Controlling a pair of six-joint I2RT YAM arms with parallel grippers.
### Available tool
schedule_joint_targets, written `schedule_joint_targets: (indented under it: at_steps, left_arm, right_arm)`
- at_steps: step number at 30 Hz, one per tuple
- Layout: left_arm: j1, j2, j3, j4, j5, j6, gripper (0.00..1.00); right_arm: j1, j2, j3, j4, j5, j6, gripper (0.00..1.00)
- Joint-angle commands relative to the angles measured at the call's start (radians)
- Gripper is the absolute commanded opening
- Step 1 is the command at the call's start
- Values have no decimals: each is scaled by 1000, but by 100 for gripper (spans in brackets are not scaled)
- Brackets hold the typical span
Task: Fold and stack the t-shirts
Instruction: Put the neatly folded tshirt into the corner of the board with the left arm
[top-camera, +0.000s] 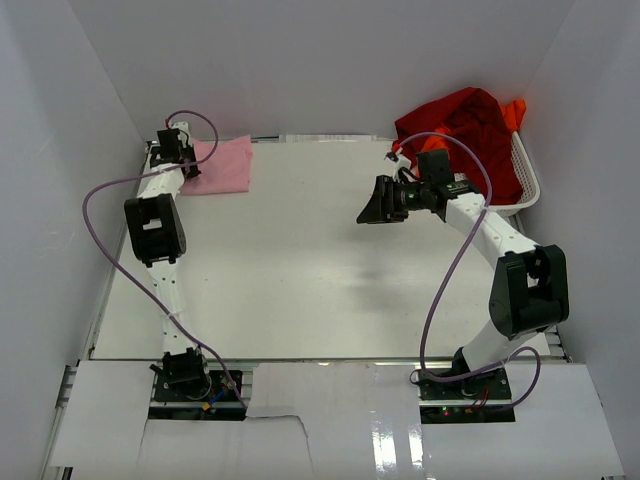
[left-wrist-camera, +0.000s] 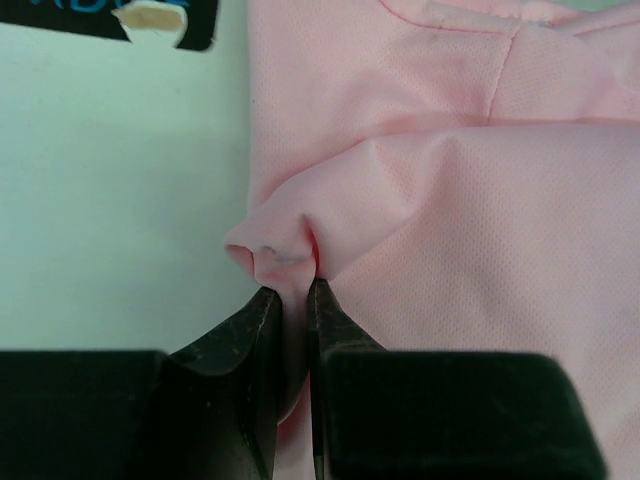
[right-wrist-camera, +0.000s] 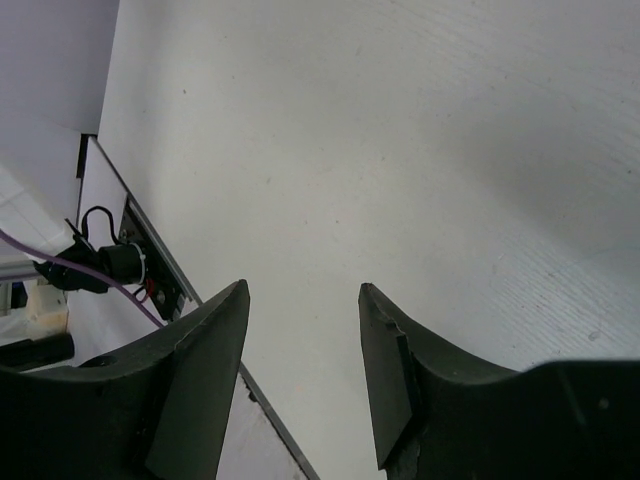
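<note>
At about ten o'clock on the table (top-camera: 300, 280), in the far left corner, the light pink t-shirt (top-camera: 228, 165) lay as a compact rectangle that appeared folded. The left gripper (left-wrist-camera: 293, 290) was clenched on a small pucker of cloth at the shirt's nine o'clock edge, its jaws nearly together with fabric bunched between them. A pinch at the border looked suited to tugging or squaring the shirt into the corner, keeping the middle of the table free for the next garment. The right gripper (top-camera: 385, 203) hung near one o'clock above bare table, jaws released and grasping nothing, seemingly parked between the work area and the supply. At two o'clock the dark red t-shirt (top-camera: 462, 125) lay heaped and unfolded over the white mesh basket (top-camera: 527, 185), the bright orange t-shirt (top-camera: 515, 110) peeking out behind it. The right arm's purple cable (top-camera: 430, 310) arched across the red heap and, together with the basket rim and the close side wall, could crowd any reach there.
</note>
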Motion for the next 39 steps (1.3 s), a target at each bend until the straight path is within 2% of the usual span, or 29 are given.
schedule_joint_targets:
  at_steps: [1, 3, 7, 13, 18, 20, 21, 25, 28, 33, 39]
  left_arm:
    - [60, 46, 38, -13, 10, 21, 0]
    - [78, 60, 60, 8, 51, 27, 0]
    - [124, 108, 145, 8, 28, 51, 0]
    - [189, 111, 158, 71, 68, 68, 0]
    - [189, 111, 156, 128, -19, 120, 0]
    - [189, 112, 152, 137, -13, 131, 0]
    - [189, 111, 152, 149, -9, 125, 18]
    - [186, 83, 112, 197, 32, 76, 61]
    - [177, 20, 37, 254, 53, 79, 78]
    - [157, -84, 20, 257, 54, 84, 93]
    - [131, -268, -63, 283, -27, 85, 95]
  right_arm:
    - [14, -40, 1, -79, -8, -31, 54]
    - [17, -42, 8, -112, -8, -35, 54]
    - [27, -34, 24, -155, -13, -37, 55]
    - [34, -20, 55, -212, -19, -38, 55]
    - [40, -14, 44, -217, -25, -35, 55]
    - [45, -16, 29, -208, -27, -31, 55]
    - [47, -17, 18, -200, -30, -28, 55]
    - [56, -37, -49, -157, -36, -8, 55]
    - [60, -49, -68, -149, -36, -8, 55]
    - [65, -82, -86, -136, -42, -8, 55]
    - [83, -160, -137, -123, -48, -1, 55]
